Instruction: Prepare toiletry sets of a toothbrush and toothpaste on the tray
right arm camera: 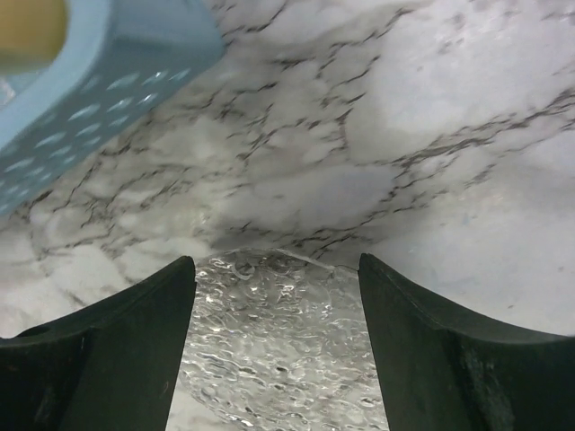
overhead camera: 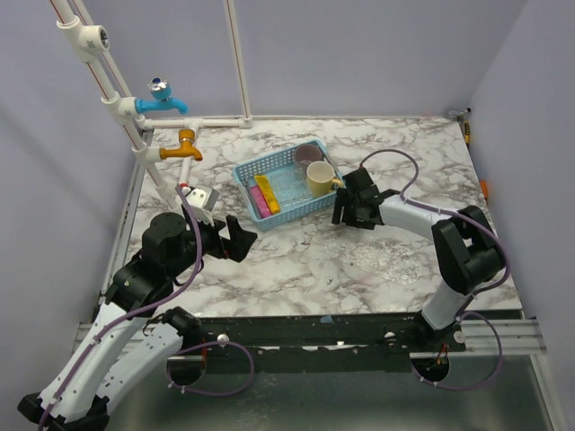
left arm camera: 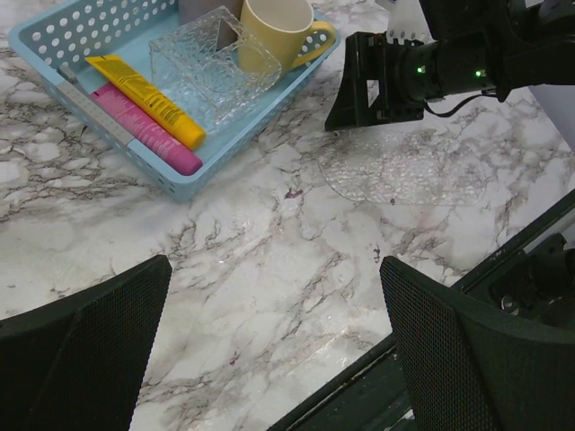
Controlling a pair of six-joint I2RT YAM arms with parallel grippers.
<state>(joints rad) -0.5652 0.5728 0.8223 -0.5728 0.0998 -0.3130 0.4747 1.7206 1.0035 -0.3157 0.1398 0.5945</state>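
1. Left pincer (overhead camera: 241, 241) — released, jaws wide with nothing between them. It hovers over the bare marble surface (overhead camera: 305, 260), near the blue basket (overhead camera: 269, 157).
2. Right pincer (overhead camera: 349, 215) — part shut, gripping the clear tray. It stands just beside the basket's right corner, with its tips low at the rim of the clear tray (left arm camera: 404, 166).
3. Toothpaste: the yellow tube (left arm camera: 144, 97) and the pink tube (left arm camera: 144, 135) lie flat and touching along one basket wall. A grey slender item (left arm camera: 90, 109) beside them may be a toothbrush; I cannot confirm it. Nothing rests on the tray yet.
4. Also in the basket: a cream mug (left arm camera: 278, 31), a glass holder (left arm camera: 211, 63) and a mauve cup (overhead camera: 308, 153).
5. Risks, as I judge them:
   - The tubes are flat and pressed together, so a closing pincer could pinch both or skid off the upper one.
   - A fingertip catching the perforated wall would drag the light basket.
   - The tray is nearly invisible on the marble, so a drop could miss it.
6. Room:
   - Open marble lies between the arms.
   - The mug and the holder crowd the tubes from the right and the basket wall from the left, so neither side looks the freer approach.
   - The orange tap (overhead camera: 184, 144) and its pipes bound the far left.
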